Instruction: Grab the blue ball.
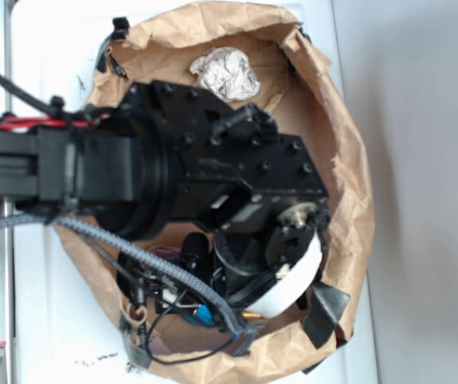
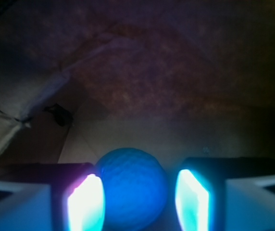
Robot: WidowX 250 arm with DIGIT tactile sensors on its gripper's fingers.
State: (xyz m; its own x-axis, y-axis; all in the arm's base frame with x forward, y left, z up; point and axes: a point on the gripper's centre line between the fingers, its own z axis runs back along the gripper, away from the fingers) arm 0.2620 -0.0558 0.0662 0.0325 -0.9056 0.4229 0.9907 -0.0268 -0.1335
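In the wrist view the blue ball (image 2: 132, 190) sits low in the middle, round and ribbed, resting on the brown paper floor. My gripper (image 2: 137, 204) straddles it. The left pad (image 2: 85, 204) touches the ball's side, while a dark gap separates the ball from the right pad (image 2: 191, 199). The jaws stand open around the ball. In the exterior view the black arm (image 1: 213, 176) reaches down into the paper bag and hides both the ball and the fingers.
The crumpled brown paper bag (image 1: 349, 168) walls in the arm on all sides. A crumpled white paper wad (image 1: 225, 74) lies at the bag's far end. Cables (image 1: 157, 264) trail across the bag's near side. Folded bag walls (image 2: 12, 125) rise ahead on the left.
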